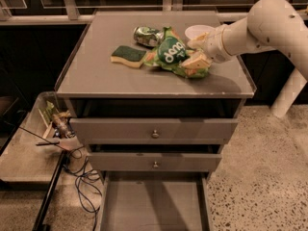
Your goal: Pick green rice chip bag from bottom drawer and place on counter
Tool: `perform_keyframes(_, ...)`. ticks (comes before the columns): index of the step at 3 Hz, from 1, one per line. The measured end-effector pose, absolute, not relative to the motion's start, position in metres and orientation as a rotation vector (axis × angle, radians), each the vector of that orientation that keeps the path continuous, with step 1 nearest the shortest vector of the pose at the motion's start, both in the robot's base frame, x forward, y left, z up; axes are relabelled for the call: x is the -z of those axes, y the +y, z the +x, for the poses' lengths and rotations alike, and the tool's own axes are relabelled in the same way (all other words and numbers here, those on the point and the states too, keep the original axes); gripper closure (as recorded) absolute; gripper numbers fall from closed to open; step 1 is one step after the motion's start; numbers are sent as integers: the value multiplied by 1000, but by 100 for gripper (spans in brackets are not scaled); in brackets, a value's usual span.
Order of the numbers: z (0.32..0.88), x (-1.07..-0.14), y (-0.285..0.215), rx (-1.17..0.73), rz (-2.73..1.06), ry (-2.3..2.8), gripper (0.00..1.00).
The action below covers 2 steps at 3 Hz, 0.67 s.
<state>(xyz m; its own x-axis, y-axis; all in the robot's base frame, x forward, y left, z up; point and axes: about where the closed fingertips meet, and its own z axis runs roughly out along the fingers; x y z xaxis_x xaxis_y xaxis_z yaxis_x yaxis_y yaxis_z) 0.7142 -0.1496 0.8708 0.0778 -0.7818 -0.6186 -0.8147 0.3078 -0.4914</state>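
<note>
Green rice chip bag (171, 53) lies crumpled on grey table (96, 71), toward the rear R of the top as viewed, logo side up. Gripper (192, 52) sits low over the bag's R end; its tan fingers (196, 61) are opening wide, not clamped on that end. White arm (260, 25) enters from upper R of view, wrist just above the table surface. Green-and-yellow sponge (129, 55) lies just beside the bag's L end, approx. touching it. Green metal can (147, 34) lies on its side behind sponge and bag, close to both. White round dish (198, 31) stands behind the gripper. Below the top: two upper drawers (154, 128) w/ small round knobs, both pulled out partway. Bottom drawer (154, 206) is pulled out furthest, flat grey floor exposed. Dark cables (79, 177) trail on the speckled floor at L of cabinet.
</note>
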Motion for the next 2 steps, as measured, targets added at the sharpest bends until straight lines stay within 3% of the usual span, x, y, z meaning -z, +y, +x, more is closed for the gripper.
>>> perform_keyframes(1, 714, -871, -150, -47, -1461, 1686, 0)
perform_keyframes(2, 714, -871, -150, -47, -1461, 1686, 0)
